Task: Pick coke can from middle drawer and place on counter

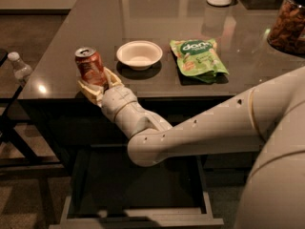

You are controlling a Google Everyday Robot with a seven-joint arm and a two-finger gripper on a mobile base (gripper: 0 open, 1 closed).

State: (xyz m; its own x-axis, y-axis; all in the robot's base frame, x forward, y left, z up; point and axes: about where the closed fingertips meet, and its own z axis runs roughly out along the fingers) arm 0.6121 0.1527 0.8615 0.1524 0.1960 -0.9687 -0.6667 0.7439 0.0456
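Item: can (89,65), upright, long axis vertical, which we log as clasped low between the fingers of the gripper (97,81) at the near left edge of the desk (157,23), above the open drawer (143,219); we judge only lowering and release remain.

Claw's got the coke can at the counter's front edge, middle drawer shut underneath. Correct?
No. The middle drawer is open, not shut, as the camera view shows. The rest stands: the claw holds the coke can at the counter's front edge.
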